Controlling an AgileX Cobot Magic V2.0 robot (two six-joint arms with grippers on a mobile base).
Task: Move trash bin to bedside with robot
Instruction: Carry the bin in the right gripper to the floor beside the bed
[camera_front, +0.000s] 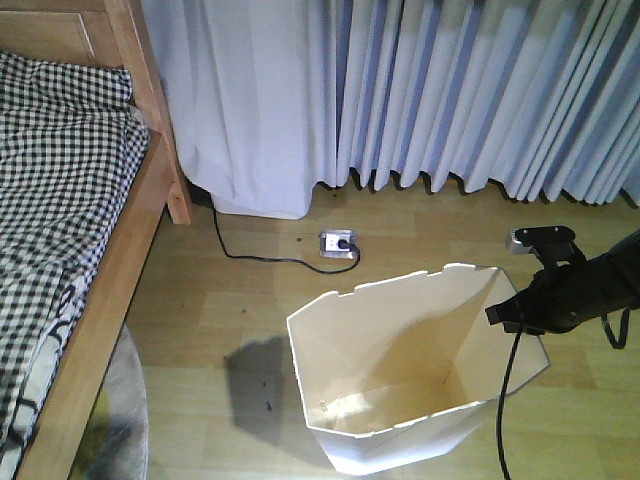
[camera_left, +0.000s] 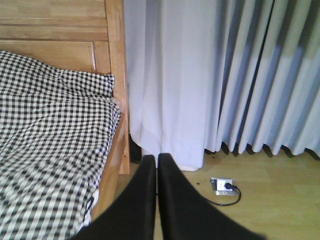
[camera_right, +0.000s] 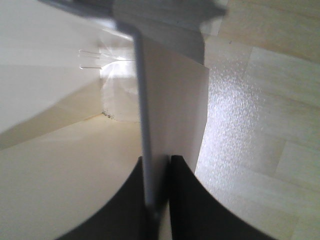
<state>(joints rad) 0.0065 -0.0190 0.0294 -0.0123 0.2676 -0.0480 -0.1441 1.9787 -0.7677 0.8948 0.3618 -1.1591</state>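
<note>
Smooth plastic, pale wood, soft cloth.

The trash bin (camera_front: 400, 330) at lower centre is smooth white plastic with a faint sheen, cream on the inside. In the right wrist view its thin wall catches a bright glare. At upper left, the bed frame (camera_front: 150, 110) is light, satin-finished wood. Its bedding (camera_front: 60, 180) is matt, rumpled black-and-white checked cloth. The curtains (camera_front: 450, 90) along the top are thin, pale, pleated fabric. The floor (camera_front: 220, 310) is light wood-look planking with a soft gloss. The left gripper (camera_left: 156, 159) is matt black.
</note>
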